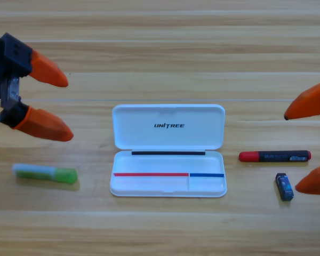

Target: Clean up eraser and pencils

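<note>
White case [168, 128] with black lettering; red-and-black pencil [274, 156]; green pencil [45, 173]; dark blue eraser [284, 186]; orange fingers [45, 125]; pale wood-grain desk [160, 48]

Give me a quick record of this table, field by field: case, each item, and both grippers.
case: white case, lid open, table centre, nothing inside
green pencil: lies flat, left of the case
red and black pencil: lies flat, right of the case
eraser: just below the red and black pencil, apart from it
left gripper: jaws open, above the green pencil, holding nothing
right gripper: at the right edge, jaws open, beside the eraser
</note>
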Motion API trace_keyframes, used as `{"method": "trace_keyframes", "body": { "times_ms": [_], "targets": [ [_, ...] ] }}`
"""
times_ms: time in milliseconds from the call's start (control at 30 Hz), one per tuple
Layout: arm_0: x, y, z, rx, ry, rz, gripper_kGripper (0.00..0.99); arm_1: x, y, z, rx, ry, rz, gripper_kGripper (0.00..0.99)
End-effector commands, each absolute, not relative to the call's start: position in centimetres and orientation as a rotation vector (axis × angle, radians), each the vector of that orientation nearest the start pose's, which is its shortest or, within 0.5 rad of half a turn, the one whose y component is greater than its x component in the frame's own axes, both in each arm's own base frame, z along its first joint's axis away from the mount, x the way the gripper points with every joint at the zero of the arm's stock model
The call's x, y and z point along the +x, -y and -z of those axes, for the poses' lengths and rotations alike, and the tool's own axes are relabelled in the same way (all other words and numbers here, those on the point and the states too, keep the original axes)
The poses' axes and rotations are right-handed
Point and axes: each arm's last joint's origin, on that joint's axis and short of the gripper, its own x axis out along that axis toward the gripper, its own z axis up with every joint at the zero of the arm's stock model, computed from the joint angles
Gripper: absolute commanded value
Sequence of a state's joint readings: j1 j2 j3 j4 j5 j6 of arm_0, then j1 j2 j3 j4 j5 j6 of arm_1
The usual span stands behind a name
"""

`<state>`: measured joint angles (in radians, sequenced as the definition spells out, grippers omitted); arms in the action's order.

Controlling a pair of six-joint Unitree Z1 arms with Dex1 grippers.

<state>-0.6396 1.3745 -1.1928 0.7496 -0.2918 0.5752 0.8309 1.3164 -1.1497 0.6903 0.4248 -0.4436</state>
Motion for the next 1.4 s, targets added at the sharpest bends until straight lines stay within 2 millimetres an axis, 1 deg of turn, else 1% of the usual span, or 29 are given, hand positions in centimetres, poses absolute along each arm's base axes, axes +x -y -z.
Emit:
{"method": "trace_keyframes", "body": {
  "times_ms": [33,367,500,600,700,800,867,933,1000,1033,1100,1267,1400],
  "targets": [
    [16.6,14.9,-36.5,0.670,-0.691,1.140,0.911,12.4,-17.6,-35.9,-0.570,-0.694,-1.402,0.969],
    [16.6,15.1,-36.3,0.669,-0.702,1.146,0.916,12.1,-17.2,-36.3,-0.549,-0.691,-1.387,0.973],
    [16.6,15.1,-35.9,0.673,-0.712,1.149,0.920,12.2,-16.9,-36.4,-0.508,-0.723,-1.336,0.979],
    [16.6,15.1,-35.8,0.674,-0.713,1.150,0.922,13.4,-16.6,-36.4,-0.475,-0.773,-1.181,0.988],
    [16.5,15.1,-35.9,0.676,-0.708,1.151,0.922,14.5,-16.4,-35.9,-0.450,-0.865,-1.020,0.986],
    [16.5,15.1,-35.9,0.675,-0.706,1.150,0.922,15.8,-16.7,-35.3,-0.433,-0.946,-0.826,0.985],
    [16.5,15.0,-36.0,0.673,-0.705,1.149,0.922,16.5,-16.7,-35.0,-0.414,-0.968,-0.679,0.985],
    [16.4,15.0,-36.0,0.672,-0.704,1.148,0.922,16.6,-16.2,-34.4,-0.378,-0.983,-0.572,0.985],
    [16.3,14.9,-36.0,0.671,-0.707,1.148,0.922,17.1,-16.0,-34.1,-0.330,-1.004,-0.504,0.985],
    [16.3,14.9,-36.0,0.670,-0.705,1.147,0.922,17.3,-16.0,-33.8,-0.332,-1.019,-0.492,0.983],
    [16.2,14.8,-36.0,0.672,-0.706,1.148,0.922,17.6,-16.1,-32.5,-0.350,-1.069,-0.478,0.985],
    [15.9,14.6,-36.0,0.674,-0.704,1.147,0.922,19.5,-18.0,-28.3,-0.372,-1.223,-0.420,0.989],
    [15.7,14.4,-35.7,0.679,-0.709,1.150,0.922,20.9,-19.3,-25.8,-0.383,-1.270,-0.394,0.990]
  ]
}}
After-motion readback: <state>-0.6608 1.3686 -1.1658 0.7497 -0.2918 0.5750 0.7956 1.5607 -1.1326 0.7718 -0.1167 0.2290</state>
